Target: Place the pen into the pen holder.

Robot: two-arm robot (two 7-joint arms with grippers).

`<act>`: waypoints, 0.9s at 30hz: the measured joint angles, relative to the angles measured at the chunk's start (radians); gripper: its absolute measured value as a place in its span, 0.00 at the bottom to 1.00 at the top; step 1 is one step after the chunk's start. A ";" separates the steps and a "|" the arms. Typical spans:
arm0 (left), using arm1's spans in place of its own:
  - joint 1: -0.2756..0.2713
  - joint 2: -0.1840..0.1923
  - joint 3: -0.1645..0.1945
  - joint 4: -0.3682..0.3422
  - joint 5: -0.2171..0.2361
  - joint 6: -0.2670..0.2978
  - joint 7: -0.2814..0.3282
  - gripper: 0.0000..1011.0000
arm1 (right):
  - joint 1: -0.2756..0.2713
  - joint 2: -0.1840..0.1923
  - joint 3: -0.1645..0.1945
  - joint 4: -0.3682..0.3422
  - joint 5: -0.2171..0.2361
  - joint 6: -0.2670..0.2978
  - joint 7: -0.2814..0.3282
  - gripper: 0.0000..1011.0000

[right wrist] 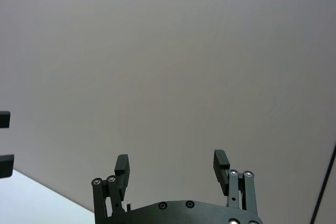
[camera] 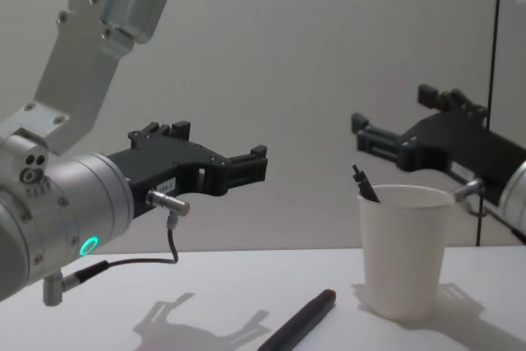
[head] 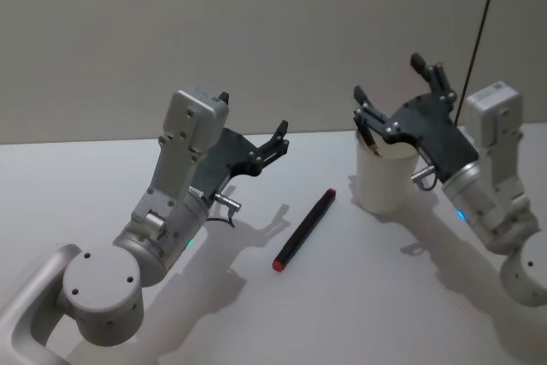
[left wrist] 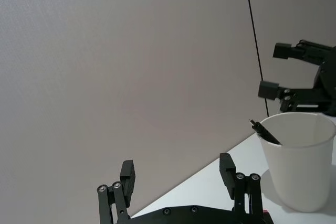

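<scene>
A black pen (head: 304, 229) with a red end lies on the white table, between the two arms; the chest view shows this pen (camera: 301, 321) too. The pen holder (head: 385, 179), a white paper cup, stands to its right with a dark pen (head: 367, 139) leaning inside. My right gripper (head: 389, 81) hovers open above and behind the cup, holding nothing. My left gripper (head: 280, 137) is open in the air, left of the cup and above the table. From the left wrist, the left gripper (left wrist: 177, 174) faces the wall, with the cup (left wrist: 299, 166) off to the right.
The white table (head: 359, 314) ends at a plain grey wall just behind the cup. A thin dark cable (head: 479, 36) hangs down the wall at the right. Open table surface lies in front of the pen.
</scene>
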 joint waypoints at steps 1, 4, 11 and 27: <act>0.000 0.000 0.000 0.000 0.000 0.000 0.000 0.99 | -0.011 0.006 0.005 -0.023 0.013 0.011 0.000 0.99; 0.000 0.000 0.000 0.000 0.000 0.000 0.000 0.99 | -0.027 0.016 0.011 -0.055 0.034 0.031 0.000 0.99; 0.000 0.000 0.000 0.000 0.000 0.000 0.000 0.99 | -0.036 0.021 0.011 -0.065 0.043 0.042 -0.005 0.99; 0.000 0.000 0.000 0.000 0.000 0.000 0.000 0.99 | -0.162 0.110 0.007 -0.245 0.168 0.214 -0.078 0.99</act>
